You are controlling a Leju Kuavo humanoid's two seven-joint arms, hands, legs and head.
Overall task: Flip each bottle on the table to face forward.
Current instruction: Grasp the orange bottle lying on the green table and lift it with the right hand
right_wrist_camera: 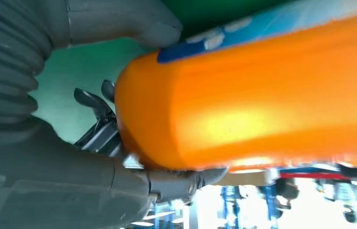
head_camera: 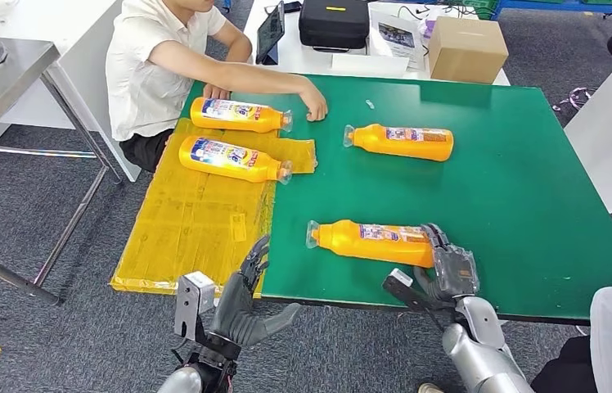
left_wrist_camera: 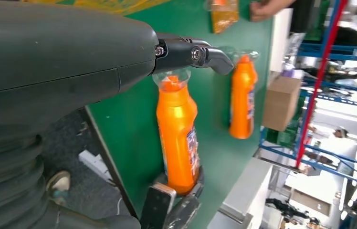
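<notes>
Over on the far side from the left hand (head_camera: 241,307), two bottles lie on the yellow sheet (head_camera: 188,221): the far-left bottle (head_camera: 239,115) and the second bottle (head_camera: 233,159) both show wide blue-and-white printed labels facing up, so by my reading those two are already done, though the print is too small to read. The left hand itself hovers at the near table edge with fingers spread, holding nothing, well apart from any bottle. A person's hand (head_camera: 313,105) rests on the green table (head_camera: 515,188) just beyond the far-left bottle's cap. Moving across, the near bottle (head_camera: 372,241) lies on its side with its cap pointing toward the left hand, and the right hand (head_camera: 450,274) is wrapped around its base; the right wrist view shows thumb and fingers closed on the orange body, so this looks like the flip in progress. Its narrow label strip shows small print I cannot make out. Beyond the right hand, the far bottle (head_camera: 401,141) lies with a similar narrow strip up, likely still to turn. A cardboard box (head_camera: 466,49) sits past the table.
</notes>
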